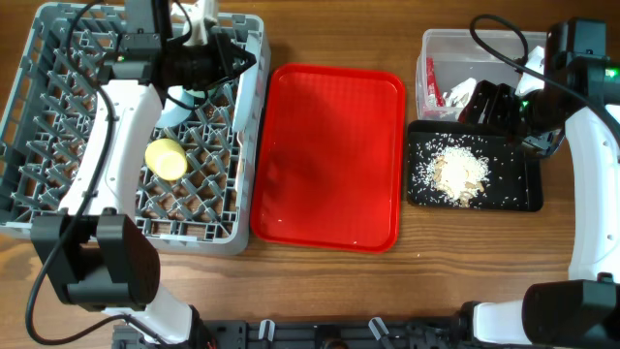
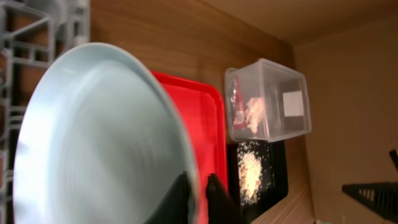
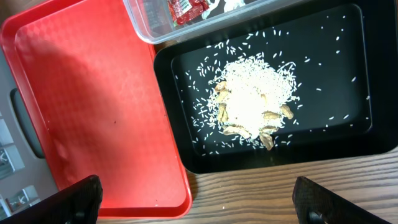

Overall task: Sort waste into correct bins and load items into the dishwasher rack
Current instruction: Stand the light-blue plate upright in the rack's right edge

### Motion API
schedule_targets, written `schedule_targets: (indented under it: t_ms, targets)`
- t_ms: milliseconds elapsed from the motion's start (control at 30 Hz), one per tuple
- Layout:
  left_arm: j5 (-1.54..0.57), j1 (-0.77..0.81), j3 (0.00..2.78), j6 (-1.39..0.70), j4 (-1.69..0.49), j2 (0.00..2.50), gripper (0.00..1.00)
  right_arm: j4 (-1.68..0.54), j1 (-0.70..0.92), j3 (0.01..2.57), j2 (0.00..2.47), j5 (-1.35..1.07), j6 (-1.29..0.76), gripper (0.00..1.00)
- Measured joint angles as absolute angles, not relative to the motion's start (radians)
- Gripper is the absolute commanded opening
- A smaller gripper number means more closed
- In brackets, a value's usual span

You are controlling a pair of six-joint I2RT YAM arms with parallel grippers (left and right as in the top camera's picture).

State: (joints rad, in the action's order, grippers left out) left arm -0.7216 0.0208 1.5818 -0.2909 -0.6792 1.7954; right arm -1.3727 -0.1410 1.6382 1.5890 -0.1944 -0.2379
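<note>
Plate [image 2: 93, 143] (mint) in left end effector [image 2: 198, 182]

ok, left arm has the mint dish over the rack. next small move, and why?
Probably lower the mint plate on edge into a gap between the pegs of the rack, then open. The left fingers pinch its rim, it seems upright above the rack, and the yellow cup sits apart from it.
</note>
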Motion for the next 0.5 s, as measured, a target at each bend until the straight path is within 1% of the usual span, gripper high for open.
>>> schedule_targets:
  t_ms: [33,67,100,133,167,200,233,400,500]
  targets:
    - [-0.707,0.011,1.582,-0.293,-0.694,1.797,0.26,-1.373,-0.141,1.638,1.589,-0.194,-0.238,0.98]
    - [-0.683,0.002,1.582,-0.295,-0.709,1.797,0.45,-1.373,-0.141,1.638,1.589,-0.194,-0.238,0.98]
    - [-0.662,-0.006,1.582,-0.294,-0.718,1.797,0.55,-1.373,-0.141,1.638,1.589,-0.194,-0.238,0.98]
    - [-0.635,-0.015,1.582,-0.295,-0.73,1.797,0.59,-1.373,-0.141,1.638,1.589,-0.194,-0.238,0.98]
    - [-0.617,-0.023,1.582,-0.291,-0.735,1.797,0.68,-1.373,-0.141,1.638,1.589,-0.194,-0.238,0.98]
    - [-0.603,-0.03,1.582,-0.292,-0.741,1.797,0.86,-1.373,-0.141,1.638,1.589,-0.194,-0.238,0.99]
    - [-0.587,-0.039,1.582,-0.284,-0.744,1.797,1.0,-1.373,-0.141,1.638,1.589,-0.194,-0.238,0.99]
    - [-0.547,-0.069,1.582,-0.253,-0.749,1.794,1.0,-1.368,-0.141,1.638,1.589,-0.194,-0.238,1.0]
    - [-0.509,-0.074,1.582,-0.241,-0.754,1.772,1.0,-1.327,-0.141,1.638,1.589,-0.207,-0.231,0.99]
